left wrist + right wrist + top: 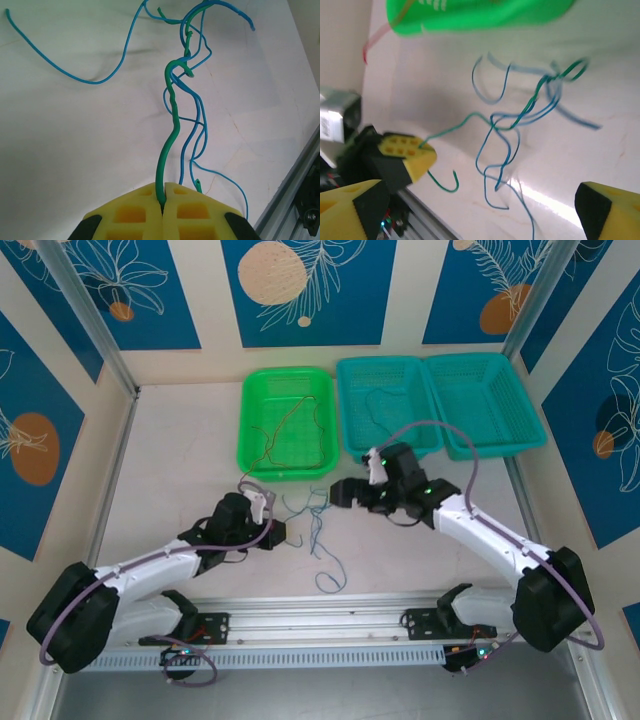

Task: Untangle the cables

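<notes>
The left end effector (pixel 274 531) sits left of the worktop's (pixel 170 470) middle, its pads pressed together on the green cable (pixel 172 100). Its wrist view shows that grip plainly: the green strand rises from between the yellow pads and twists in among the blue cables (pixel 92 81), which loop over the pale surface. The top view cannot resolve the grip. There the tangle is a small knot between the two end effectors, with one blue loop trailing toward the near edge.

The right end effector (pixel 345 492) hovers just right of the tangle, spread wide and holding nothing. Its own view shows one finger at each lower corner, the blurred green and blue strands between them, and the left one's yellow pads with the green strand leaving them.

Along the far edge, the green basket (pixel 246 430) holds the red-brown cable (pixel 290 435), with one end hanging over its near left corner. Beside it, the teal basket (pixel 341 400) seems to hold a thin dark strand, though it is too fine to be sure. A second teal basket (pixel 532 410) touches it on the right.
</notes>
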Tool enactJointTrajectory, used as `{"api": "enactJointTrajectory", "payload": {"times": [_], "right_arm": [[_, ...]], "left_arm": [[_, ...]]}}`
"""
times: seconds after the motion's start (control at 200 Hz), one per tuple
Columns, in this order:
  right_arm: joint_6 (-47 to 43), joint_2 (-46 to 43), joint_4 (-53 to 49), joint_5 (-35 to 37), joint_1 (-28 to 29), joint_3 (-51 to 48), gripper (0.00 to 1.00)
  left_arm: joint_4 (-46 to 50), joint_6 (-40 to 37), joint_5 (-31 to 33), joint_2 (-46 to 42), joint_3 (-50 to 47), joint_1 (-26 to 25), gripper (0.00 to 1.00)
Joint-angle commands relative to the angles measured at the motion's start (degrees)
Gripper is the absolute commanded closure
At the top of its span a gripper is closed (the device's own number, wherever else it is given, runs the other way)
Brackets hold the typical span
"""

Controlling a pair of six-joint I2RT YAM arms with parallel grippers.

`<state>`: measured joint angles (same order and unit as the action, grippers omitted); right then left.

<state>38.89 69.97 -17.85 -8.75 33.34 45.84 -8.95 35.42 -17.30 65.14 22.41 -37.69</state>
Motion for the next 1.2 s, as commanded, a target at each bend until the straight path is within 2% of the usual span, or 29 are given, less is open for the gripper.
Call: {"api": "enactJointTrajectory", "payload": {"times": [0.0, 0.225, 0.445, 0.55, 0.605, 0.715, 0.835, 1.015, 1.195], "right_arm": [[6.5, 2.6, 8.7, 4.4, 4.4, -4.2, 0.08], [7.5, 13.6, 17.8, 8.7, 10.5, -4.8, 0.13], [6.4, 23.5, 22.8, 9.1, 11.7, -1.6, 0.30], [6.5, 26.9, 25.4, 10.1, 12.1, -1.5, 0.49], [7.4, 27.9, 27.4, 9.8, 11.5, -2.5, 0.64], [10.1, 27.1, 29.5, 9.0, 9.0, -5.8, 0.86], [11.3, 24.5, 31.0, 7.1, 4.4, -10.8, 1.00], [13.1, 18.9, 32.5, 2.1, -6.9, -19.0, 1.00], [11.9, 10.4, 25.8, 2.1, -16.9, -22.6, 1.00]], "left_arm": [[-2.1, -0.9, 1.2, 1.2, 1.6, -1.1, 1.00], [-2.0, -1.4, 1.1, 2.2, 2.6, -1.7, 1.00], [-1.9, -1.4, 1.3, 1.5, 2.4, -2.2, 1.00], [-2.1, -1.5, 1.2, 1.0, 2.3, -2.3, 1.00], [-2.2, -1.5, 1.3, 0.3, 2.0, -2.3, 1.00], [-0.6, -2.0, 3.1, -2.4, 1.1, -2.3, 1.00], [2.9, -2.4, 8.2, -7.2, -0.5, -2.2, 1.00], [6.4, -2.8, 13.2, -13.2, -2.4, -1.8, 1.00], [10.7, -2.7, 16.9, -16.6, -2.8, -1.3, 1.00]]}}
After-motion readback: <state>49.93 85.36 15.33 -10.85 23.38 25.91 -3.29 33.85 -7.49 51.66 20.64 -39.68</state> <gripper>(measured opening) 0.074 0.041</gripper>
